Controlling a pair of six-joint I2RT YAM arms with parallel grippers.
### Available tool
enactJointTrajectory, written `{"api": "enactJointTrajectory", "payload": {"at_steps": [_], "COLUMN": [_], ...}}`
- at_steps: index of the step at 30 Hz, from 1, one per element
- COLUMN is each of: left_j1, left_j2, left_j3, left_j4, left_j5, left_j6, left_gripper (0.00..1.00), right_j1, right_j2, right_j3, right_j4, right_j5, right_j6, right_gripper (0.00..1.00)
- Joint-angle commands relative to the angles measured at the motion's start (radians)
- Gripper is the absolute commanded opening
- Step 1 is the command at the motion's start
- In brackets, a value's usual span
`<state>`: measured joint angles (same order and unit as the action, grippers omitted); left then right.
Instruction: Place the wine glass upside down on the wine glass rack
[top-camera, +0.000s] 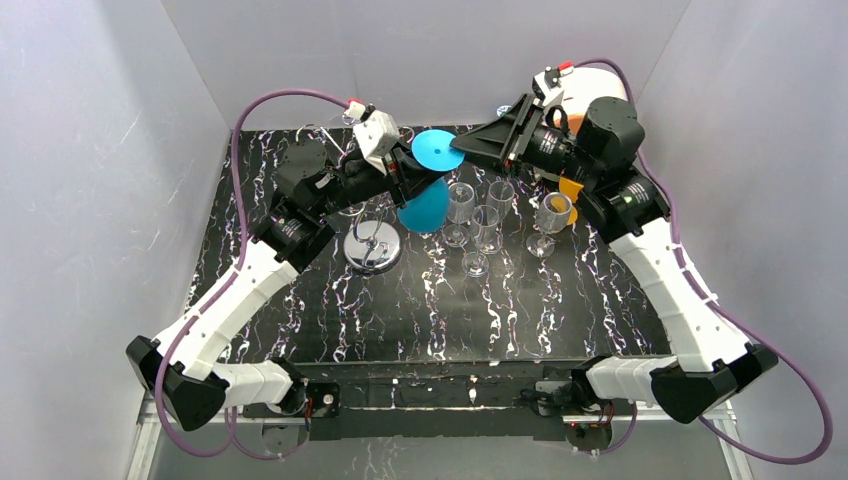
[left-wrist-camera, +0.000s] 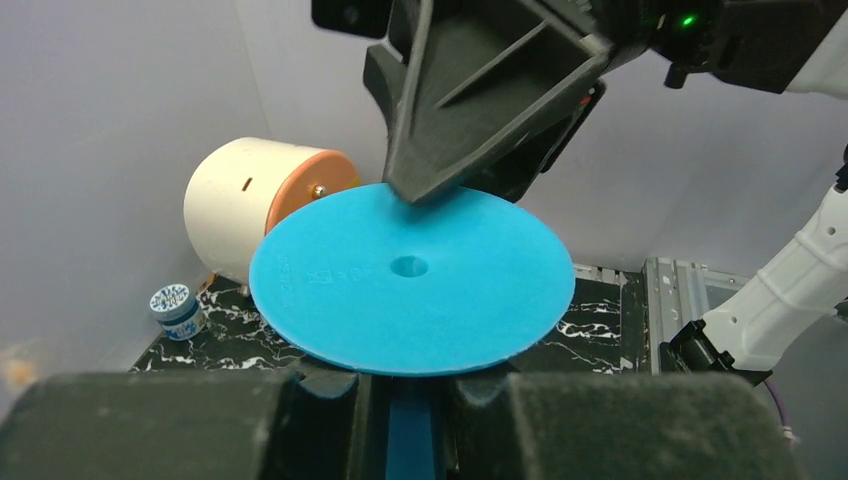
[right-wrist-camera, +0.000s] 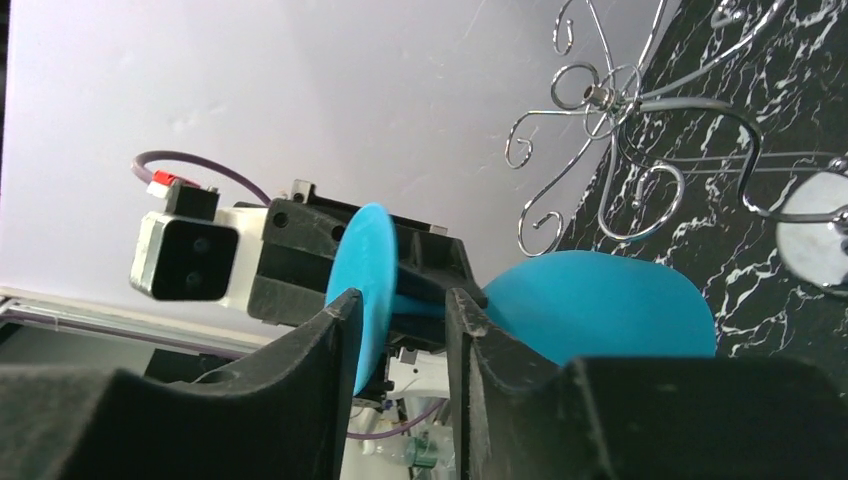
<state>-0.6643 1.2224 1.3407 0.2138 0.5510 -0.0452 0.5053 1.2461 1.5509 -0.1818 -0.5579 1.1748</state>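
Holding wine glass (top-camera: 425, 208) (blue, inverted) by stem: L gripper (left-wrist-camera: 405, 430), fingers clamped, over rear of black marbled table (top-camera: 400, 320). R gripper (top-camera: 458, 152): fingers apart, straddling foot rim. Wine glass rack (top-camera: 372, 248) just beside, front-left. Clear glasses (top-camera: 485, 228) crowd right. White walls (top-camera: 100, 200) close behind; table front open.

White arm links (top-camera: 235, 290), black joints (top-camera: 185, 385), purple cables (top-camera: 237, 150)

From above, the left arm (top-camera: 245, 285) hides much of the rack (top-camera: 372, 250), leaving its base and post. At the left wrist, the glass (left-wrist-camera: 410, 275) shows only its foot and a strip of stem between blurred left fingers (left-wrist-camera: 620, 420). The right wrist view cuts off the rack's base at the right edge.
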Motion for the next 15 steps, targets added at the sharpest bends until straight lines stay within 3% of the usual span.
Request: {"api": "enactJointTrajectory", "payload": {"at_steps": [1, 7, 9, 15], "left_j1": [-0.002, -0.002, -0.002, -0.002], "left_j2": [-0.003, -0.022, -0.040, -0.093], "left_j3": [-0.001, -0.031, -0.058, -0.109], "left_j4": [0.057, 0.072, 0.098, 0.116], "left_j5": [0.036, -0.002, -0.031, -0.099], "left_j6": [0.020, 0.007, -0.012, -0.040], "left_gripper": [0.00, 0.00, 0.09, 0.48], "right_j1": [-0.002, -0.002, -0.004, -0.004], "right_j2": [0.019, 0.015, 0.013, 0.002], "right_j3": [0.046, 0.022, 0.024, 0.039], "right_j4": [0.011, 0.047, 0.044, -0.005], "right_j5": [-0.052, -0.044, -0.031, 0.020], "right_j6": [0.039, 0.093, 0.105, 0.120], "right_gripper": [0.40, 0.12, 0.01, 0.01]}}
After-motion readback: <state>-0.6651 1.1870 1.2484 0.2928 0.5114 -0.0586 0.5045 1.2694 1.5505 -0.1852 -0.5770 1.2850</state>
